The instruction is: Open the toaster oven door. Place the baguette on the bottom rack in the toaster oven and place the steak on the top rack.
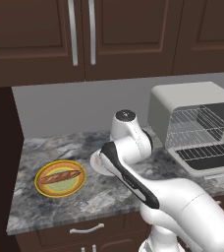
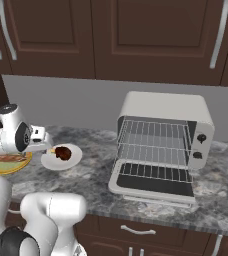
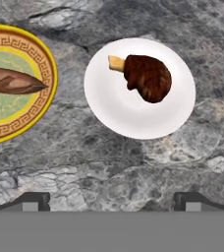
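The toaster oven [image 2: 163,112] stands on the counter at the right. The toaster oven door [image 2: 153,184] lies folded down flat, baring the top rack [image 2: 153,131] and the bottom rack [image 2: 153,151], both bare. The steak [image 3: 148,78] rests on a white plate [image 3: 133,115]. To its left the baguette [image 1: 60,176] lies on a yellow-rimmed plate [image 1: 44,186]. My gripper [image 3: 112,202] hovers open above the counter near the white plate, a little short of the steak, with nothing between its fingertips [image 3: 35,201].
Dark wood cabinets hang above the grey marble counter [image 2: 86,180]. A dark side wall [image 1: 1,162] bounds the counter on the left. Drawers with silver handles run under the counter's front edge. My own arm hides part of the white plate in the left base view.
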Controlling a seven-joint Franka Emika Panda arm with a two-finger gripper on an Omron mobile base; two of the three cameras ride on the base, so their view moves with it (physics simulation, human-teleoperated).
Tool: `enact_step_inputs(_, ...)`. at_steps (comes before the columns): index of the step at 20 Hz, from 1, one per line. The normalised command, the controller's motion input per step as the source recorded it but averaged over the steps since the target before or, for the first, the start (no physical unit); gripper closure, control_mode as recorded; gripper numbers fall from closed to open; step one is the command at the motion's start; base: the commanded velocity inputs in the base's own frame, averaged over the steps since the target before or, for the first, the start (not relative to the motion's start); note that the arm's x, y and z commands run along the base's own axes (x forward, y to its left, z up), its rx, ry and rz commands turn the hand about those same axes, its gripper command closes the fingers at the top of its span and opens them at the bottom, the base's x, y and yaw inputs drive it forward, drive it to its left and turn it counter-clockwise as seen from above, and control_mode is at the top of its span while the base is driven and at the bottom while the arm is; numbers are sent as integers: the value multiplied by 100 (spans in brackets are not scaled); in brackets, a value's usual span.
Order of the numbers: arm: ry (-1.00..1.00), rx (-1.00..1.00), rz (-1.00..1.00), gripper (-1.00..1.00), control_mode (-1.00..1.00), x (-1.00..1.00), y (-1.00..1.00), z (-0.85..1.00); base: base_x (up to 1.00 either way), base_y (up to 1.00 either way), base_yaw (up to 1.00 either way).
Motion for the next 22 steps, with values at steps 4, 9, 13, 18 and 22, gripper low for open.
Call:
enact_step_inputs(4,0,-3,0,-100,-100,0,19,0,0,0,0)
enact_step_inputs(9,10,-8,-6,-100,-100,7,21,0,0,0,0)
enact_step_inputs(13,13,-2,-3,-100,-100,11,7,0,0,0,0)
enact_step_inputs(18,11,-2,9,-100,-100,19,17,0,0,0,0)
enact_step_inputs(22,13,-4,30,-100,-100,20,25,1,0,0,0)
